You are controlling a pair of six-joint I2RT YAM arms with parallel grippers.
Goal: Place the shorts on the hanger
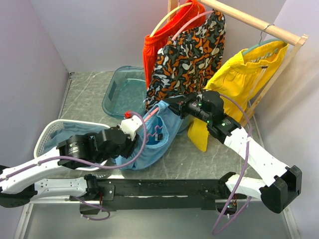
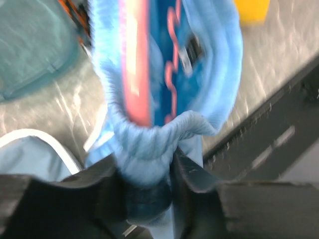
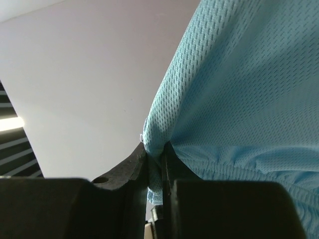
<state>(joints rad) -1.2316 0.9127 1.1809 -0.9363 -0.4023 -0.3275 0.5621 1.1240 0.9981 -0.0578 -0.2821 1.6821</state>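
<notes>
The shorts (image 1: 149, 147) hang stretched between the arms just above the bench (image 1: 199, 159). The left end effector (image 1: 133, 125) is closing on the gathered waistband, and the right end effector (image 1: 173, 103) is pinched closed on the mesh at the opposite side. The pink hanger (image 2: 135, 64) sits inside the open waist, so the step in hand looks like seating the waistband on it; the next move probably calls for a taut waist while the fabric settles onto the notched bar, without the hanger slipping out.
</notes>
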